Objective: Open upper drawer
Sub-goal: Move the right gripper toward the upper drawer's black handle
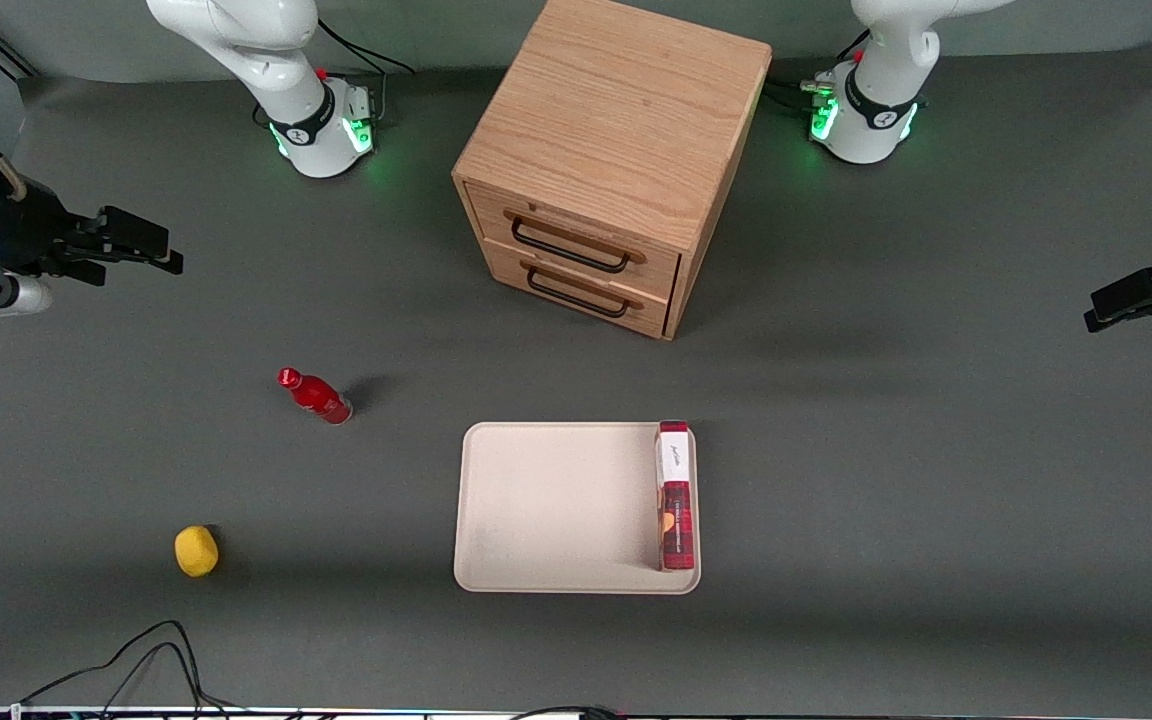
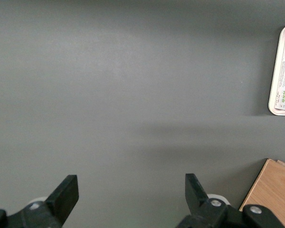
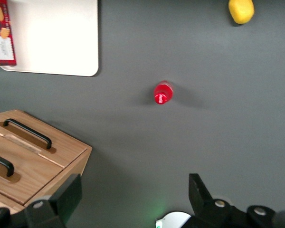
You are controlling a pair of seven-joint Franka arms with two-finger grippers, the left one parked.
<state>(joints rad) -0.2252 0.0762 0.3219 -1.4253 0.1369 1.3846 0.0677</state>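
Observation:
The wooden cabinet (image 1: 616, 130) stands at the middle of the table, farthest from the front camera, with its two drawers facing that camera. The upper drawer (image 1: 576, 228) is shut, flush with the lower drawer (image 1: 586, 295). Its black wire handle (image 1: 568, 247) lies across the front. In the right wrist view the upper drawer (image 3: 23, 173) shows beside the lower one (image 3: 42, 137). My right gripper (image 1: 168, 250) hangs open above the table toward the working arm's end, well apart from the cabinet. It holds nothing (image 3: 133, 190).
A red bottle (image 1: 316, 397) stands on the table between the gripper and a cream tray (image 1: 536, 500). A red biscuit box (image 1: 675, 495) lies in the tray. A yellow lemon-like fruit (image 1: 196, 551) sits nearer the front camera. Cables (image 1: 136, 660) trail along the front edge.

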